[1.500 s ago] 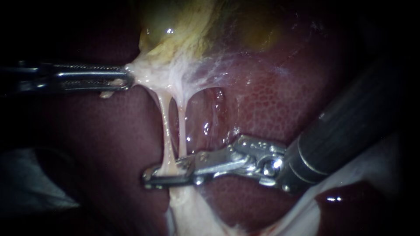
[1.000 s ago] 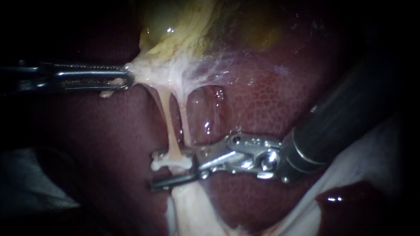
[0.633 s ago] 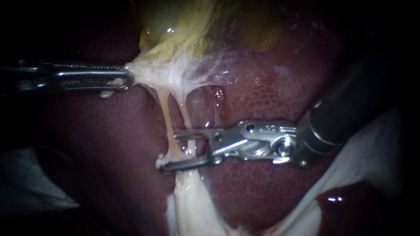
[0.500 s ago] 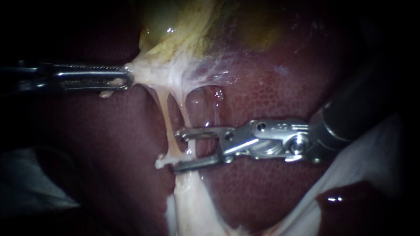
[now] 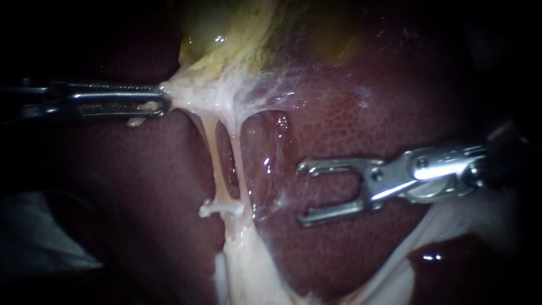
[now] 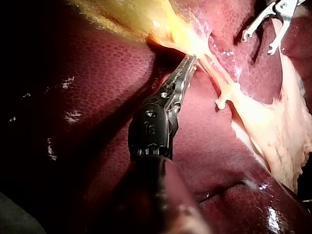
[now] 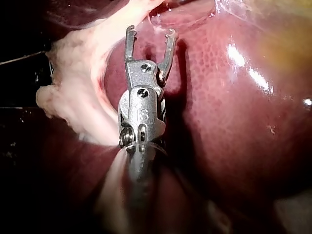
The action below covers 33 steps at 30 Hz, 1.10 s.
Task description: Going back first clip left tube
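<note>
The clip is on. It is a small white bar set crosswise on the near end of the left tube, just short of where both tubes run into the broad pale tissue. Its right end reaches the right tube, and I cannot tell whether it takes that one in as well. The placing therefore looks done, and the only step apparently left is to bring the right instrument fully clear. Its jaws are spread wide and hold nothing. They stand over bare liver, and the clip lies to their left across a clear gap of tissue, touching neither jaw. The left instrument has its jaws pressed together on the pale tissue at the edge of the yellowish gallbladder. It draws that tissue leftward, so both tubes look taut. The clip lies nearer and to the right of that grip, well apart from it, which the left wrist view also shows.
</note>
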Available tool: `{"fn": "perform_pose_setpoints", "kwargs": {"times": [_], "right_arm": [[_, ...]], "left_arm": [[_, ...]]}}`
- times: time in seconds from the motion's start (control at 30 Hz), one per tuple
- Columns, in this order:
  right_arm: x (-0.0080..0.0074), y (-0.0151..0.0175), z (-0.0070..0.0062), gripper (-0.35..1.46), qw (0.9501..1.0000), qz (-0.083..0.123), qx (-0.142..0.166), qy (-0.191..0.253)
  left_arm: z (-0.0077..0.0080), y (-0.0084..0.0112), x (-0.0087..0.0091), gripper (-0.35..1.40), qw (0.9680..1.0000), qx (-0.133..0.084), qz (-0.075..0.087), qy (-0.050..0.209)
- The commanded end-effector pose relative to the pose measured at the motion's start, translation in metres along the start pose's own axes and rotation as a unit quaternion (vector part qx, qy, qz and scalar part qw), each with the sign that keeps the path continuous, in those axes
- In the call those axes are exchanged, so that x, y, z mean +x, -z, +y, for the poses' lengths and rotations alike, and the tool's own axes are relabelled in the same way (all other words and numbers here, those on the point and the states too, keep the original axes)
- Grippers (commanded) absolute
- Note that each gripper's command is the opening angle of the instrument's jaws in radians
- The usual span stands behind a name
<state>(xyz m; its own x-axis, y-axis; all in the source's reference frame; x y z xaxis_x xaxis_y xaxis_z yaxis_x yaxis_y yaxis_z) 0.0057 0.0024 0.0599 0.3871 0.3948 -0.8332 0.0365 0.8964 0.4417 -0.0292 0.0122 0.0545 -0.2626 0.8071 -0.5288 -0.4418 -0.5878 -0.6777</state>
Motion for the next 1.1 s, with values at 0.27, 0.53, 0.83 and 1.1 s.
{"fn": "perform_pose_setpoints", "kwargs": {"times": [0.27, 0.53, 0.83, 1.1], "right_arm": [[0.0008, 0.0024, 0.0006, 0.5, 0.9998, -0.006, -0.018, 0.006], [0.0006, 0.0023, 0.0004, 0.5, 0.9999, -0.004, -0.011, 0.007], [0.0006, 0.0023, 0.0004, 0.5, 1.0, -0.004, -0.003, 0.007], [0.0006, 0.0023, 0.0004, 0.5, 1.0, -0.003, 0.0, 0.007]], "left_arm": [[-0.0002, -0.0004, -0.0003, -0.35, 1.0, 0.001, 0.0, -0.001], [-0.0016, -0.0026, -0.0019, -0.35, 1.0, 0.002, 0.002, -0.006], [-0.0027, -0.0062, -0.0035, -0.35, 0.9999, -0.001, -0.003, -0.011], [-0.0029, -0.0065, -0.0035, -0.35, 0.9999, -0.001, -0.003, -0.011]]}}
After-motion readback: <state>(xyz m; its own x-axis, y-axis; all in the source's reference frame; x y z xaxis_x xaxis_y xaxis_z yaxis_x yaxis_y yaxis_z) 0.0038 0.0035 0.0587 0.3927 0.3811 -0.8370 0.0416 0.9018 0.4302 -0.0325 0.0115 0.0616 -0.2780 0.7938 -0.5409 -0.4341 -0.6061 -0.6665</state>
